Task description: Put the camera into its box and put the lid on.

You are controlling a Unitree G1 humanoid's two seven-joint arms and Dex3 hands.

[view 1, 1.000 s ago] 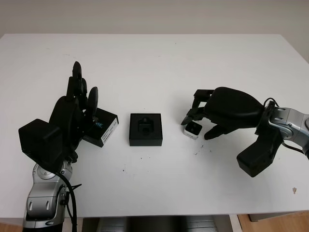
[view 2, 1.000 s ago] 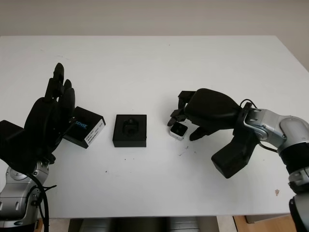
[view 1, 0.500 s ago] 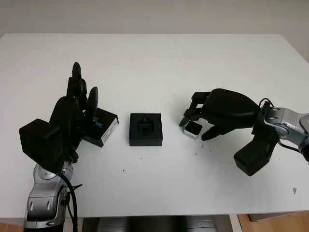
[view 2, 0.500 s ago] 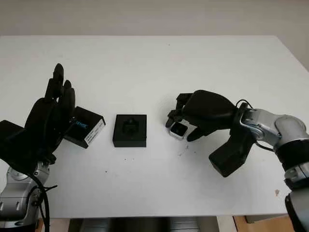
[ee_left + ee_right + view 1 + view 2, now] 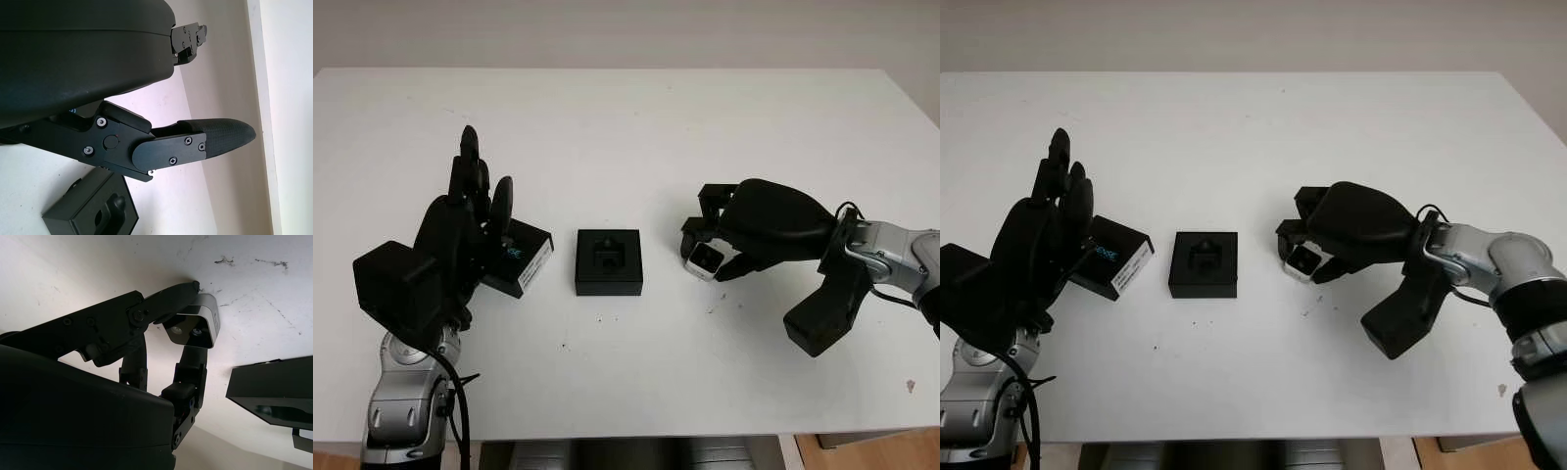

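The robot's black right hand [image 5: 749, 235] is closing its fingers [image 5: 168, 301] around the small white cube camera with the dark front [image 5: 707, 258]. A moment ago the fingers were just beside the little camera and it sat flat on the white table [image 5: 636, 127]. Now they are closing on it from both sides, and it looks tipped up a bit, but I think it is still on the table. It is near the middle of the table, a little toward the right edge. The open black square box with a shaped hole inside [image 5: 609, 261] sits in the middle, just to the left of the camera, and it has not moved. Next to it, toward the left edge, lies the flat black lid with a white label [image 5: 522, 257]. The black left hand [image 5: 460, 235] is up in the air right by the lid, open and holding nothing, same as before. So the grab is not done yet, and I think the next thing is to finish closing the fingers on the camera. The camera is small and smooth, so it might slip or turn in the fingers. The lid has to wait until the camera is in.
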